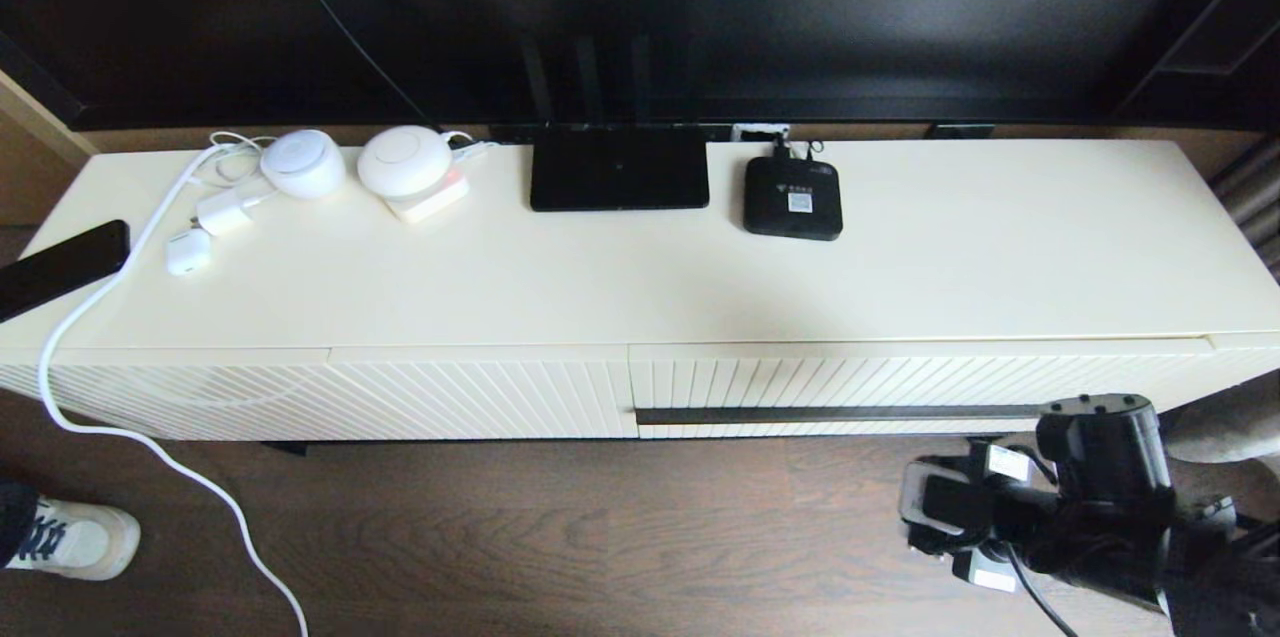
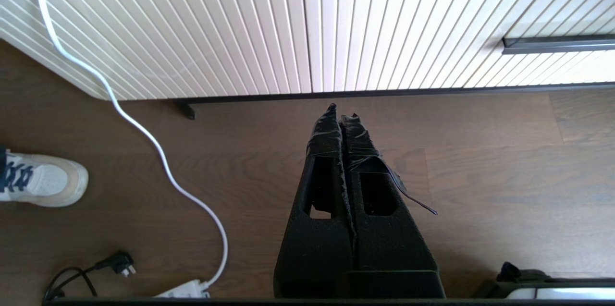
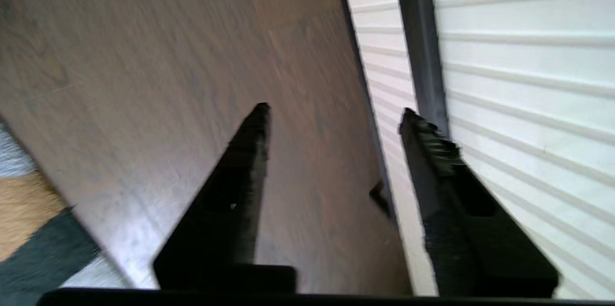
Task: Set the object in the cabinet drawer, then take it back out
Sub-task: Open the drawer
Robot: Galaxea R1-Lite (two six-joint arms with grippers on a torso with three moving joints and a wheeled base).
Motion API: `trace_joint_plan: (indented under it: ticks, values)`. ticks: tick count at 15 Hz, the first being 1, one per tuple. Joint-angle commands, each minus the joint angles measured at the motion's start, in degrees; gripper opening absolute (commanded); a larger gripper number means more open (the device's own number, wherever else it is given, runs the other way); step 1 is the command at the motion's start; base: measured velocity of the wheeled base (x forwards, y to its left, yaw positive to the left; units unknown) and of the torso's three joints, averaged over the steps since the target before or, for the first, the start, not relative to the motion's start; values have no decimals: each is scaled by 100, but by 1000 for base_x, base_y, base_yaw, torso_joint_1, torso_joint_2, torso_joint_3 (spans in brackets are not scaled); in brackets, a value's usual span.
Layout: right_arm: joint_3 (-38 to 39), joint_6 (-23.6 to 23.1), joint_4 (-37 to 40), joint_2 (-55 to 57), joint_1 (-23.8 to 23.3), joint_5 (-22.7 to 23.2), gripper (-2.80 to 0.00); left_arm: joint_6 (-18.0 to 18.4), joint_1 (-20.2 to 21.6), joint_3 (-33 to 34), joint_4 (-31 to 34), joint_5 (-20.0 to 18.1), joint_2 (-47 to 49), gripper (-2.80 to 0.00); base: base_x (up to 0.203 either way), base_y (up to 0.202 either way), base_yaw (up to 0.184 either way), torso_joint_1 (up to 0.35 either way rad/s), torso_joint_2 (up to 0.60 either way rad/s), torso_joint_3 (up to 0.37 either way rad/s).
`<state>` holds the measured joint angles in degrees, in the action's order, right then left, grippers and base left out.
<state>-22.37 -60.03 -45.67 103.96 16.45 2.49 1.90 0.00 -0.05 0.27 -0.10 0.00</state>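
Dark wood flooring runs before the long cream cabinet surface (image 1: 620,287). Your wide cream ribbed cabinet drawer (image 1: 900,382) is closed, its thin dark bar handle (image 1: 835,414) untouched. No black organizer box is in view. Your right hand (image 3: 334,114) sits beside the handle, fingers spread, holding nothing. Your left hand (image 2: 342,111) hangs closed and empty above the floor. Judged step: opening the drawer; next, close on the bar and pull straight.

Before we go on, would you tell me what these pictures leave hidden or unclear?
- Organizer box: in no view.
- Cabinet drawer interior: hidden behind its shut ribbed front, all views.
- Left gripper: outside the head view; only its wrist view shows it, shut over the floor.
- Right gripper: open by the bar handle; motion blur hides whether it touches.
- Set-top box label: too small to read.
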Motion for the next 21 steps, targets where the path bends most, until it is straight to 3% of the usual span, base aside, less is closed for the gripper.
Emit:
trace_joint_plan:
  ticks: [1, 5, 7, 13, 21]
  values:
    - [-30, -268, -354, 399, -42, 163, 0, 3, 0, -1, -2, 1, 9, -280, 0, 0, 0, 0, 0, 0]
    - [28, -1189, -564, 637, -350, 517, 0, 3, 0, 3, -4, 1, 8, -280, 0, 0, 0, 0, 0, 0]
    - [-48, -1407, -571, 681, -443, 569, 0, 3, 0, -4, 0, 1, 6, -280, 0, 0, 0, 0, 0, 0]
    - [-306, -1839, -1242, 1405, -519, 569, 0, 3, 0, 2, -4, 1, 9, -280, 0, 0, 0, 0, 0, 0]
    - [-1012, -1872, -1295, 1987, -607, 590, 0, 3, 0, -4, 0, 1, 9, -280, 0, 0, 0, 0, 0, 0]
